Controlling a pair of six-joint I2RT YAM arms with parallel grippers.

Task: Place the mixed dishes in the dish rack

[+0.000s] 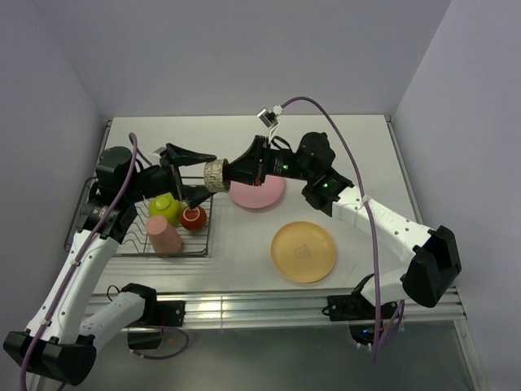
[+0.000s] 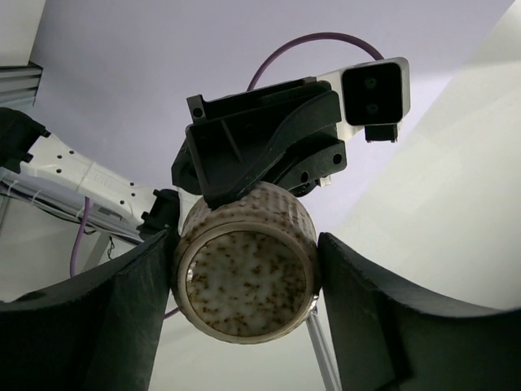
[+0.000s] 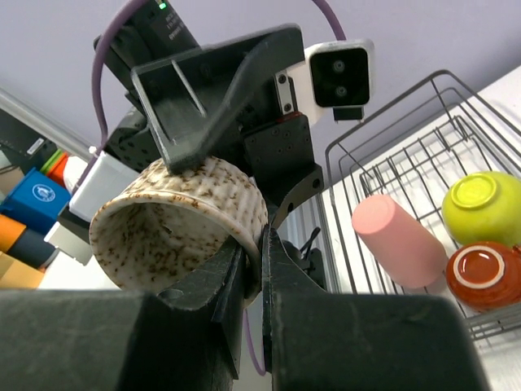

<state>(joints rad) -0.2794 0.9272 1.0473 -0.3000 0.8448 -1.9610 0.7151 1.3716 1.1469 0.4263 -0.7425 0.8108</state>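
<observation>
The speckled cup [image 1: 215, 176] hangs in the air over the right-hand edge of the rack [image 1: 199, 244], between the two arms and resting on nothing; it lies on its side, with its long axis running roughly left to right along the line from one pincer to the other. The base faces the left arm and the open mouth faces the right arm. The right pincer [image 3: 254, 252] is pressed together on the cup's wall at the rim, one finger inside and one outside, so it carries the cup. The left pincer [image 2: 244, 269] is spread to either side of the cup's body, with the fingers at or almost at the wall; I cannot tell whether they are squeezing yet. The coming move looks like a hand-over, and the left arm is the nearer one to the rack.

In the rack lie a pink cup [image 1: 164, 238], a green bowl [image 1: 164, 208] and a red bowl [image 1: 193, 217]; a pink plate [image 1: 259, 194] and a yellow plate [image 1: 303, 251] sit on the bench [image 1: 342, 155]. The right arm covers part of the pink plate; the left arm hides the rack's far corner; the cup's far side cannot be made out in either wrist view.
</observation>
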